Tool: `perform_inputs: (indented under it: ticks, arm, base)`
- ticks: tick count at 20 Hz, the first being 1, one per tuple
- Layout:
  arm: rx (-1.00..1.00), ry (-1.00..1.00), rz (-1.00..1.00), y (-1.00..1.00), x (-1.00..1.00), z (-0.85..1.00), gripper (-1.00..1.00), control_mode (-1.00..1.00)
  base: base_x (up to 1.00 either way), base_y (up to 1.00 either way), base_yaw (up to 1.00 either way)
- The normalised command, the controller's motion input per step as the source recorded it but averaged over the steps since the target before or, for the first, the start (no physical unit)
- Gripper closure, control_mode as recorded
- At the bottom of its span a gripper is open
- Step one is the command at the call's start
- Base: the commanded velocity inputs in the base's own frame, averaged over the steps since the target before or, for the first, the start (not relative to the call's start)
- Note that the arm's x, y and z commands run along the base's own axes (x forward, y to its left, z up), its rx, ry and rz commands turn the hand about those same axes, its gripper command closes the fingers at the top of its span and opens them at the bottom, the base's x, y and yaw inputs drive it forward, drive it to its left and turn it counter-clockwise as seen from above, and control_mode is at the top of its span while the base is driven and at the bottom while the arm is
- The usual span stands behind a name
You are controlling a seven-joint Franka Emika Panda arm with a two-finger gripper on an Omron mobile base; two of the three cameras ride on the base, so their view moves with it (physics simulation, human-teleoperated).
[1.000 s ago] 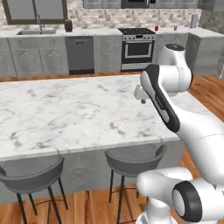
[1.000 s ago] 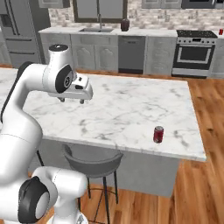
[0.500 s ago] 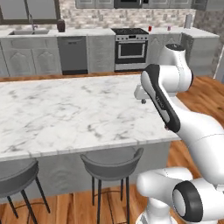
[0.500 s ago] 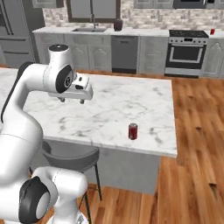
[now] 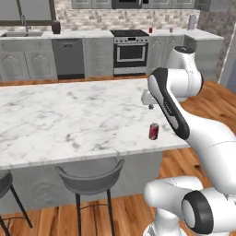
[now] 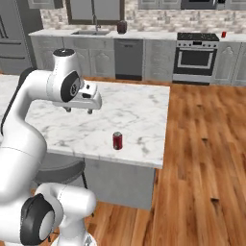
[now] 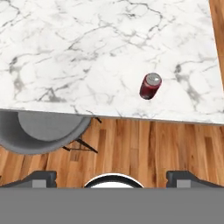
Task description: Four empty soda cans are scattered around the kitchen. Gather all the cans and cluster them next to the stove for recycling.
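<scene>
While the tool [image 6: 79, 110] hangs above the marble island desk [image 6: 129, 110], the nearest soda can [image 6: 117, 141] stands upright near the desk's front edge, below and beyond the tool toward the desk's corner, well apart from it; can's long axis vertical, silver top up; tool spread wide, holding and touching nothing; stove [image 6: 197, 55] sits on the far wall across the wood floor; two more red cans [image 5: 150, 30] stand just beside the stove; next move likely a descent onto the can.
</scene>
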Motion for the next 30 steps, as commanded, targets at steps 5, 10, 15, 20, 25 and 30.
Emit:
perform_inputs:
  ticks: [5, 10, 15, 20, 25, 30]
  arm:
    - [0.0, 0.0, 0.0, 0.0, 0.0, 0.0, -1.0, 1.0]
    - [0.0, 0.01, 0.0, -0.01, 0.01, -0.02, -1.0, -1.0]
    - [-0.02, 0.02, 0.0, 0.0, 0.02, -0.11, -1.0, -1.0]
    - [-0.06, 0.03, 0.0, 0.08, 0.1, -0.2, -1.0, -1.0]
    - [-0.07, 0.08, 0.0, 0.03, 0.08, -0.15, -1.0, -1.0]
    - [-0.03, 0.06, 0.0, 0.13, 0.16, -0.1, -1.0, -1.0]
  base:
    - [0.02, -0.6, 0.0]
    - [0.04, -0.32, 0.0]
    - [0.0, 0.0, 0.0]
    - [0.0, 0.0, 0.0]
    - [0.0, 0.0, 0.0]
    - [0.0, 0.0, 0.0]
